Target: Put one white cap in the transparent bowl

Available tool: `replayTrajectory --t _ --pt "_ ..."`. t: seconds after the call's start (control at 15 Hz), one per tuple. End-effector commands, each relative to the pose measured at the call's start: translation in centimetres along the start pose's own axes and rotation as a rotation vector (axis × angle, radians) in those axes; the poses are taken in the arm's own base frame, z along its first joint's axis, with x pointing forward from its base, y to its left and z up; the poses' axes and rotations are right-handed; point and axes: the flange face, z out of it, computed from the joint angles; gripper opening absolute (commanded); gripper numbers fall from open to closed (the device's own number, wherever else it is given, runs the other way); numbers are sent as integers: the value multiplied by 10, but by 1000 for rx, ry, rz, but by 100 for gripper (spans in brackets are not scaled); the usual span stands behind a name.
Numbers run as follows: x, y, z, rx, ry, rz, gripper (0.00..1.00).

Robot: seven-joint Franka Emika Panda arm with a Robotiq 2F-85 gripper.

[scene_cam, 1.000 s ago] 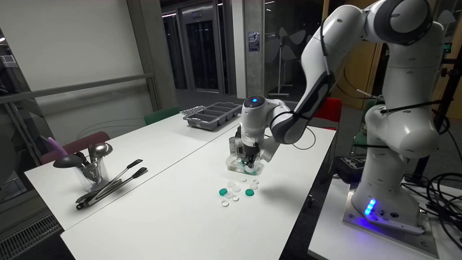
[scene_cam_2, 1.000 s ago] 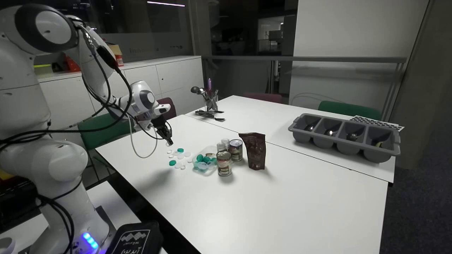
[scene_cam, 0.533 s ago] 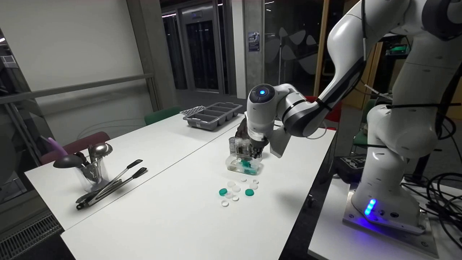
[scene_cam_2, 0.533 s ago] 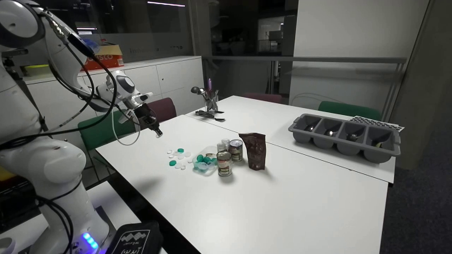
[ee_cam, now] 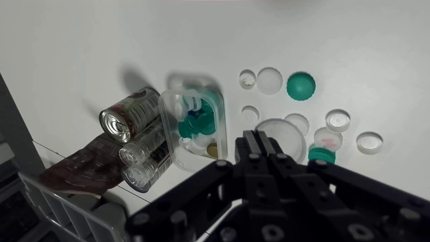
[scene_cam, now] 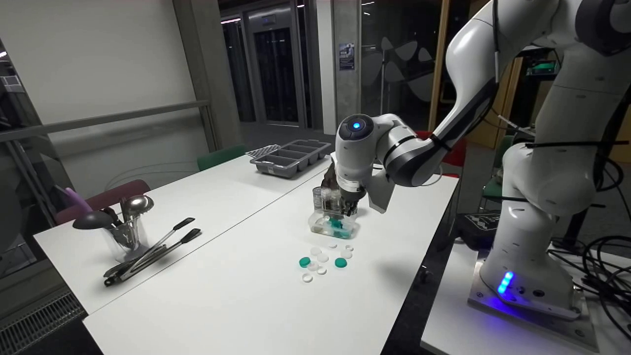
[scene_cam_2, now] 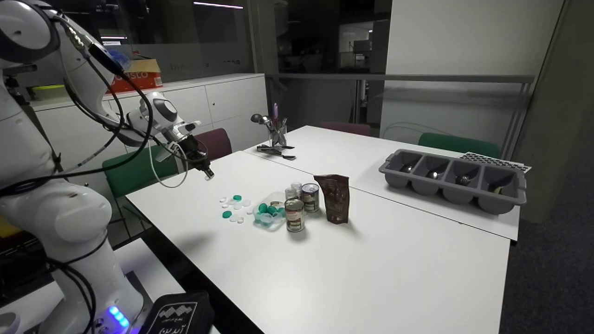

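Observation:
The transparent bowl [ee_cam: 186,162] is a clear boxy container with teal, white and gold caps in it; it also shows in both exterior views [scene_cam: 318,230] [scene_cam_2: 269,223]. My gripper [ee_cam: 256,132] has its fingertips nearly together. The rim of a large translucent white cap [ee_cam: 287,136] runs between the tips, and it looks nearer to the camera than the other caps; the exterior views do not show it clearly. The gripper is above the table, beside the bowl. Several loose white caps [ee_cam: 269,81] lie on the table, also in an exterior view [scene_cam: 346,254].
Two green caps [ee_cam: 301,86] [ee_cam: 321,155] lie among the white ones. Cans [scene_cam_2: 294,216], clear-topped bottles [ee_cam: 134,153] and a brown pouch [scene_cam_2: 333,199] stand close behind the bowl. A grey divided tray [scene_cam_2: 457,192], tongs [scene_cam: 153,254] and a utensil holder [scene_cam: 129,236] are farther off.
Since a second ago my gripper has risen and drawn back toward the robot's base. Over the last half second it has barely moved. The bowl and loose caps stay in place.

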Motion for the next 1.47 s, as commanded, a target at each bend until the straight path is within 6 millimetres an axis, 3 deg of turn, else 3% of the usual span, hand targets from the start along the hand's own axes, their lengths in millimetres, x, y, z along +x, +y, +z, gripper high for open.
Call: replayTrajectory --t 0.0,0.33,0.67,0.93,1.4 --pt "14 33 18 -15 -42 43 1" --pt "28 78 37 -25 -84 119 1" --pt "54 104 45 -8 -92 142 1" --pt "83 112 61 32 -120 144 1" --pt "120 114 128 120 -218 134 1"
